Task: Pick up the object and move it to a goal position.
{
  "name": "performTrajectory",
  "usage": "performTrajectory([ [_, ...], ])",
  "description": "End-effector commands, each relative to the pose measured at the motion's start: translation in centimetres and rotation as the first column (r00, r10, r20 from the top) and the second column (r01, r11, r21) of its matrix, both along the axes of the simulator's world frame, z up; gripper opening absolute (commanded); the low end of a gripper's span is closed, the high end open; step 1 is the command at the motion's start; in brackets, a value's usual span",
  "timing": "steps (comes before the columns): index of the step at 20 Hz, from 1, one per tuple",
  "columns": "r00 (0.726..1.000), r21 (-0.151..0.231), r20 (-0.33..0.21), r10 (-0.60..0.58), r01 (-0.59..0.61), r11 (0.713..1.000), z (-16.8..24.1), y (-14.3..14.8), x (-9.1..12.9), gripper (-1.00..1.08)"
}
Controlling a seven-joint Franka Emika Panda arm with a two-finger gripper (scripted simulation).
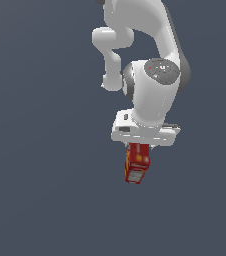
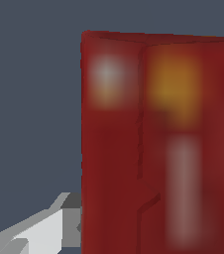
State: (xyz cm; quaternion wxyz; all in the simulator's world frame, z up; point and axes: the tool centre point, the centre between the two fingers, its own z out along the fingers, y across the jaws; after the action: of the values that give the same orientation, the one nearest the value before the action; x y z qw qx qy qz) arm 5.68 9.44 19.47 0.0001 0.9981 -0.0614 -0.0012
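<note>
The object (image 1: 137, 163) is a small red box with yellow-orange and white label patches. In the exterior view it hangs just under the white hand of my gripper (image 1: 139, 149), its long side pointing down. The gripper is shut on the object's upper part, and the hand is wider than the box. In the wrist view the object (image 2: 158, 144) is blurred and very close. One grey-white finger (image 2: 49, 230) presses against its side. The other finger is hidden behind the box.
The white arm (image 1: 150, 75) rises above the hand towards the exterior view's top. Around it there is only a uniform dark blue-grey ground (image 1: 40, 175), with no other objects, edges or goal marker in view.
</note>
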Motion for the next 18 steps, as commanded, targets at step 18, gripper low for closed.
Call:
performTrajectory([
  [18,1.000,0.000,0.002,-0.001,0.001,1.000,8.9,-4.1,-7.9,-1.00],
])
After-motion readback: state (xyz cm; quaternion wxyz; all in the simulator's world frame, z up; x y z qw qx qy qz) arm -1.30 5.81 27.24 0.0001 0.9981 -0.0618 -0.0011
